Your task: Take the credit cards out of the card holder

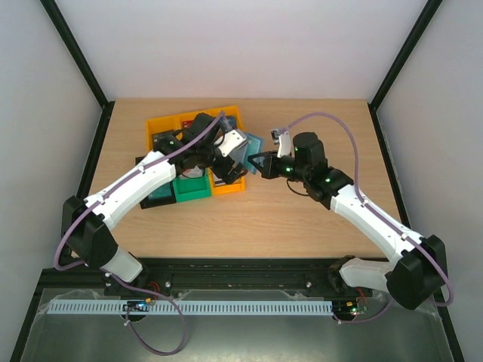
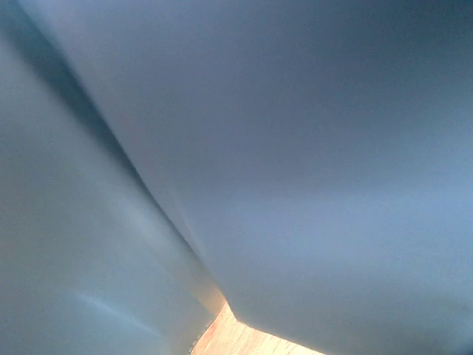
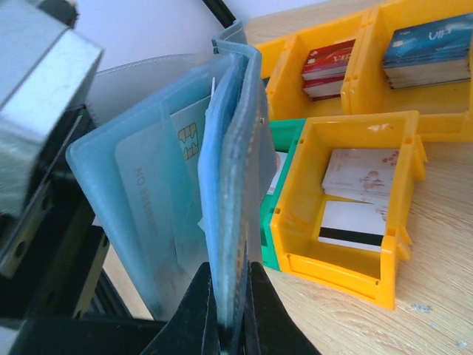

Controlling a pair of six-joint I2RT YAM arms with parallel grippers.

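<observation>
On top of the blue stack of credit cards (image 3: 432, 44) in the far orange bin (image 3: 369, 66), the letters "VIP" show in pale print. Next to it sits a red stack (image 3: 329, 63) with pale letters that start "VI"; the rest I cannot read. One more card (image 3: 159, 185) sits in a see-through sleeve of the card holder (image 3: 229, 148). It has a chip and raised numbers, too blurry to read.

Right of the holder is a near orange bin (image 3: 292, 222) with white cards (image 3: 362, 174), one showing a black stripe. A green bin (image 3: 267, 222) peeks out behind the holder. The bins stand on the wooden bench (image 3: 436, 296).

The holder stands tall, long side up and down, open like a book with its sleeves fanned to the left. The right hand (image 3: 230, 325) is clamped on its bottom edge. From above, the holder is between both hands, just beside the orange bins. The left hand (image 1: 226, 164) has its fingers wide apart. Its own camera is filled by a blurry blue-grey surface (image 2: 295, 148), so I cannot tell if it touches the holder
</observation>
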